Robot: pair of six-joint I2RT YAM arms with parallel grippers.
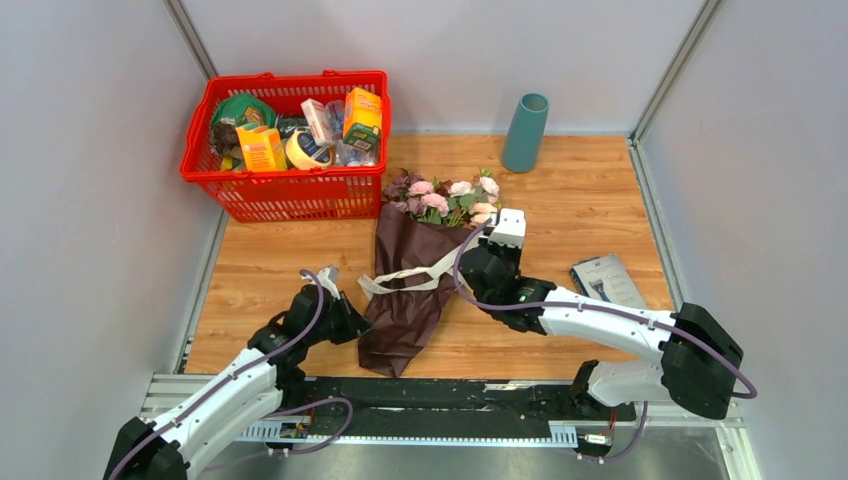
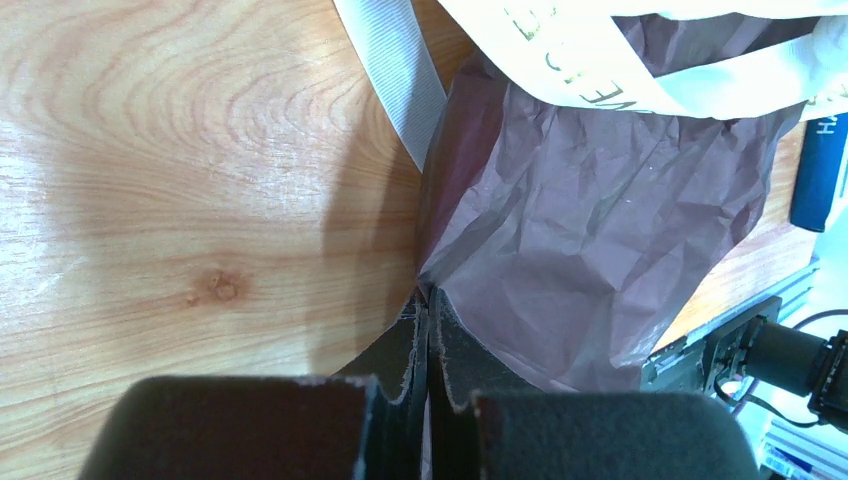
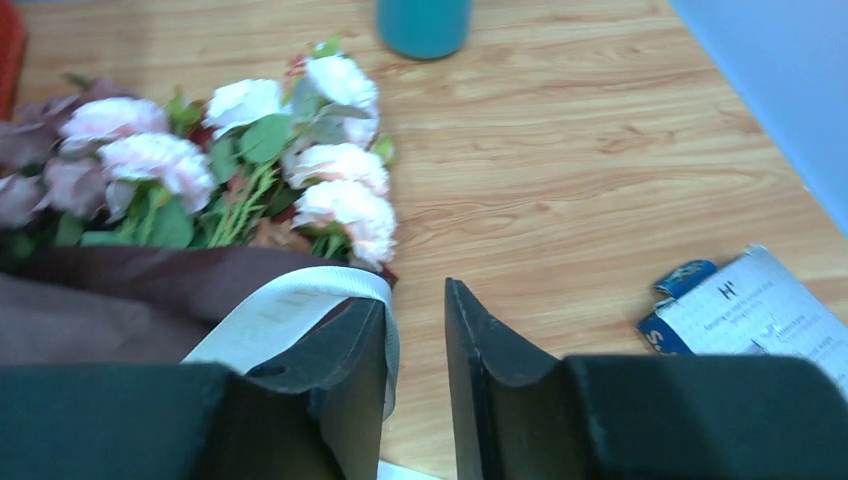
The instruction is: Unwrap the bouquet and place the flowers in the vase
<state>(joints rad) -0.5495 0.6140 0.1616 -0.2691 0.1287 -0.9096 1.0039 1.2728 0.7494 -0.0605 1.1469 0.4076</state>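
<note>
L pincer (image 2: pixel 427 300) pinched shut on bouquet (image 2: pixel 600 230) paper edge, R pincer (image 3: pixel 415 295) part-open, empty, by ribbon (image 3: pixel 290 315) (wrist cams only).

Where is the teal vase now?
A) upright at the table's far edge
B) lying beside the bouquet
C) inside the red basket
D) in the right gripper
A: the teal vase stands upright at the far edge of the table, apart from the bouquet and the red basket.

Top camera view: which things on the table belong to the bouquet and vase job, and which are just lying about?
For the job: bouquet, its flowers, vase.
Lying about: red basket of groceries, blue-grey packet.
</note>
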